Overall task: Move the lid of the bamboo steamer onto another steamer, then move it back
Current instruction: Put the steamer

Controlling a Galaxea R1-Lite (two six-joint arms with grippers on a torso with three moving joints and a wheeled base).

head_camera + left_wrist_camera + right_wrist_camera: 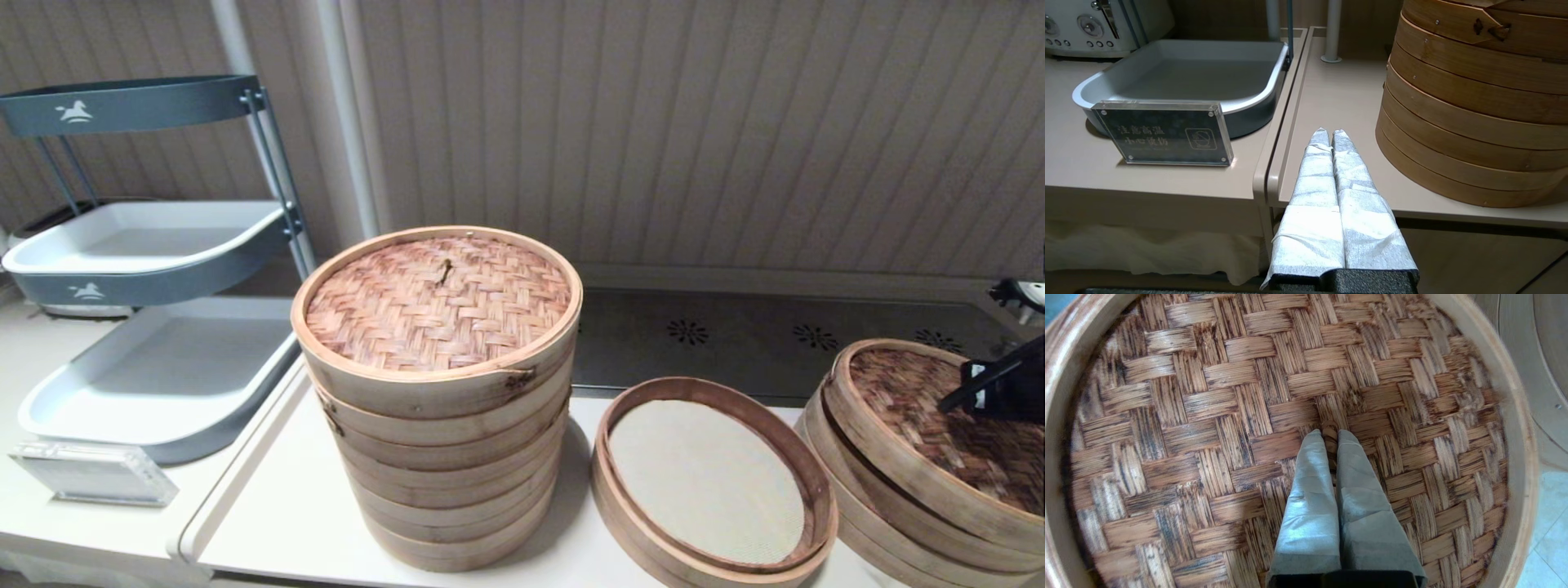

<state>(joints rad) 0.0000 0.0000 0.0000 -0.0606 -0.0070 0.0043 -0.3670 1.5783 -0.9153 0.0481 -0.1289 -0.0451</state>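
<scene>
The bamboo steamer lid (922,416), dark-brown woven with a pale hoop rim, rests slightly tilted on a steamer base (865,523) at the table's right edge, with a dark gap under its left side. My right gripper (1330,435) is shut on the lid's small centre knot (1329,426); in the head view the gripper (963,398) shows as a dark shape over the lid. Another steamer (804,465), a low ring with a beige mesh liner, sits just left of it. My left gripper (1327,132) is shut and empty over the table's front edge.
A tall many-tiered steamer (441,457) with a reddish-tan lid (437,298) stands left of the low ring. A grey tray rack (147,245), an acrylic sign (90,474) and a toaster (1086,24) are at the far left. A dark stove top (735,335) lies behind.
</scene>
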